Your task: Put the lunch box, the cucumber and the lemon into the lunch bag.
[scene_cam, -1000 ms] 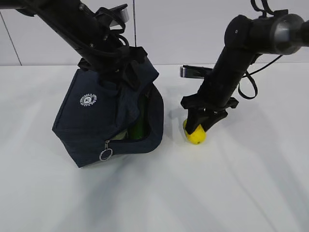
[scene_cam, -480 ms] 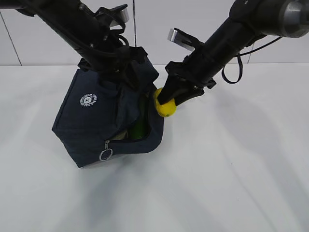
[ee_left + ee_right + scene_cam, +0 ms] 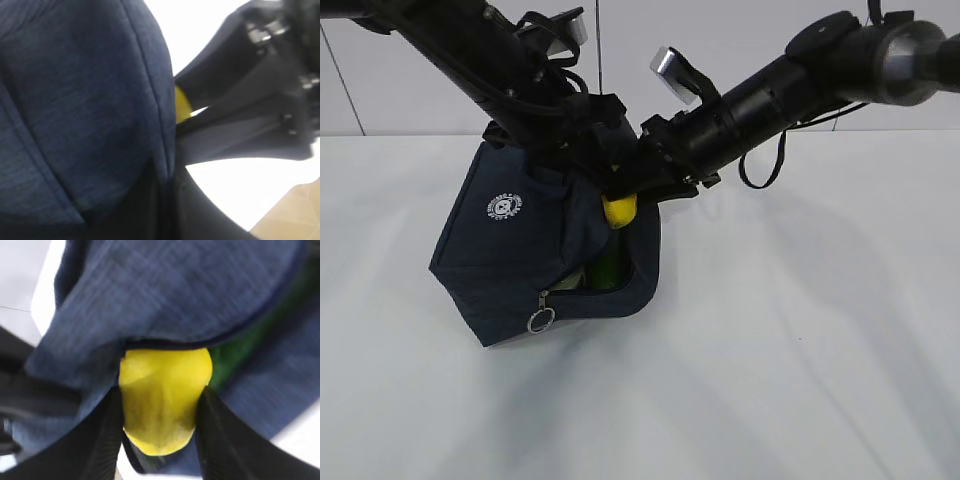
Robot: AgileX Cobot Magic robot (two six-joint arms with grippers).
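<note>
You have the lemon (image 3: 619, 211) pinched in the right tool (image 3: 161, 415), right at the open mouth of the lunch bag (image 3: 510, 260), partly under the fabric edge. The cucumber (image 3: 610, 262) already stands inside the bag, and something pale beside it is probably the lunch box. So I judge only the lemon remains to release. The left tool (image 3: 582, 140) is pressed together on the bag's top, holding it open. The round white logo (image 3: 503, 206) is too small to read.
</note>
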